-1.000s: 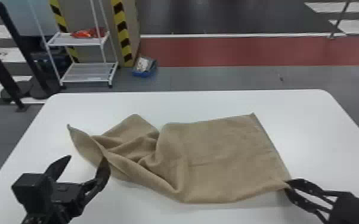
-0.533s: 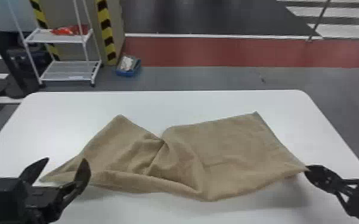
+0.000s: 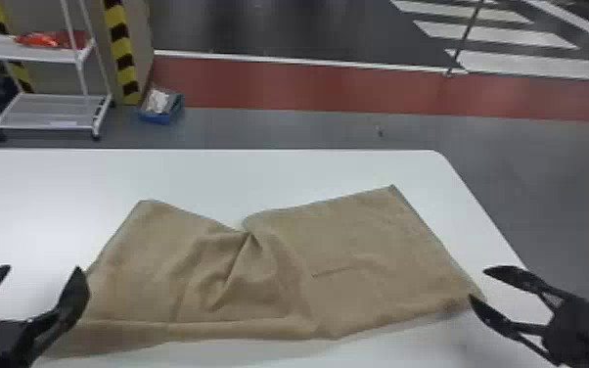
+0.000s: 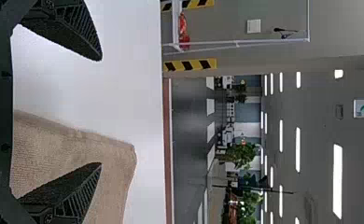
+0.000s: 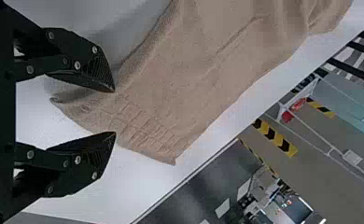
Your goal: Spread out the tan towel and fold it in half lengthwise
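The tan towel [image 3: 367, 254] lies across the white table, fairly flat on its right part, with folds and a pinched crease near its middle. At its left edge my left gripper [image 3: 34, 288] stands open; in the left wrist view the left gripper [image 4: 101, 112] has the towel [image 4: 77, 149] beneath one finger, nothing held. By the near right corner my right gripper [image 3: 479, 284] is open; the right wrist view shows the right gripper [image 5: 115, 112] parted above the towel's corner area [image 5: 138, 121], gripping nothing.
The white table [image 3: 200, 171] has bare surface behind the towel and a narrow strip before it. Beyond the table, on the floor, are a white shelf rack [image 3: 44, 112] and a blue box [image 3: 161, 107].
The towel's left part has spread out and lies flatter. My right gripper has opened and let go of the near right corner. The head view has shifted toward the right.
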Controlling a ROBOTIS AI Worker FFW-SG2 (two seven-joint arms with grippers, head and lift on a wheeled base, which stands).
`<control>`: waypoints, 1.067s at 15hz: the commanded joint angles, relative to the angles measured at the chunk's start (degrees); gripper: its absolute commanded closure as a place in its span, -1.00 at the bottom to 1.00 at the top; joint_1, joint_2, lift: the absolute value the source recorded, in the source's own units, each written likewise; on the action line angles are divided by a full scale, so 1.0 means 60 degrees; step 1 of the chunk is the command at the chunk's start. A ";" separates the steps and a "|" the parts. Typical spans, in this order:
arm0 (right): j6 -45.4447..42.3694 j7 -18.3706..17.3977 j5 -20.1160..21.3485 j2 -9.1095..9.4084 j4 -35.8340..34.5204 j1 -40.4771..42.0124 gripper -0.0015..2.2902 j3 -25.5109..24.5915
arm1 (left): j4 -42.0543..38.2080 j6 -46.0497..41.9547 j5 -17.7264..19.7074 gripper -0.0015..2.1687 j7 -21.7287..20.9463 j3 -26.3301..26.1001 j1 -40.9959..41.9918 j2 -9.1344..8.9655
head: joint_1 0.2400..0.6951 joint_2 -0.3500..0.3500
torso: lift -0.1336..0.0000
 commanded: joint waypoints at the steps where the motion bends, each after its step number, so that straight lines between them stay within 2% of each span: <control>1: -0.0046 0.0487 -0.0675 -0.0001 -0.0009 -0.0012 -0.96 -0.0418 | -0.0051 -0.0071 0.0066 -0.93 -0.0467 0.0286 -0.0002 -0.0025 | 1.00 -0.48 | -0.86; 2: -0.0075 0.0574 -0.0690 -0.0016 -0.0023 -0.0012 -0.96 -0.0491 | -0.0051 -0.0041 0.0154 -0.93 -0.0760 0.0491 -0.0031 -0.0025 | 1.00 -0.49 | -0.86; 3: -0.0221 0.0574 -0.0690 -0.0030 -0.0023 -0.0012 -0.96 -0.0565 | -0.0065 0.0105 0.0183 -0.93 -0.1390 0.0740 -0.0060 -0.0025 | 1.00 -0.50 | -0.86; 5: -0.0368 0.0589 -0.0675 -0.0148 -0.0023 0.0003 -0.95 -0.0711 | -0.0226 0.0281 -0.0418 -0.93 -0.2591 0.1180 -0.0060 -0.0025 | 1.00 -0.53 | -0.86; 8: -0.0720 0.0589 -0.0646 -0.0309 -0.0009 0.0032 -0.95 -0.0828 | -0.0358 0.0398 -0.0667 -0.93 -0.3880 0.1605 0.0013 -0.0025 | 1.00 -0.56 | -0.86; 9: -0.0749 0.0589 -0.0646 -0.0353 0.0006 0.0032 -0.95 -0.0901 | -0.0549 0.0867 -0.0960 -0.93 -0.4261 0.1751 0.0027 -0.0025 | 1.00 -0.58 | -0.86; 10: -0.0749 0.0589 -0.0646 -0.0397 0.0035 0.0032 -0.95 -0.0931 | -0.0622 0.0369 -0.1472 -0.91 -0.4642 0.1795 0.0101 -0.0025 | 1.00 -0.59 | -0.86; 11: -0.0749 0.0589 -0.0646 -0.0440 0.0065 0.0032 -0.95 -0.0960 | -0.0666 -0.0510 -0.1897 -0.89 -0.4642 0.1780 0.0291 -0.0025 | 1.00 -0.61 | -0.86; 12: -0.0749 0.0589 -0.0646 -0.0514 0.0138 0.0032 -0.95 -0.0989 | -0.0871 -0.0656 -0.2454 -0.86 -0.4657 0.1766 0.0423 0.0000 | 1.00 -0.62 | -0.86; 14: -0.0749 0.0574 -0.0617 -0.0631 0.0240 0.0032 -0.94 -0.1063 | -0.1589 -0.0012 -0.2747 -0.80 -0.5199 0.1795 0.0628 0.0322 | 1.00 -0.67 | -0.86; 16: -0.0749 0.0574 -0.0617 -0.0675 0.0284 0.0032 -0.94 -0.1165 | -0.2526 0.2010 -0.3758 -0.80 -0.6195 0.1531 0.0657 0.0586 | 1.00 -0.72 | -0.86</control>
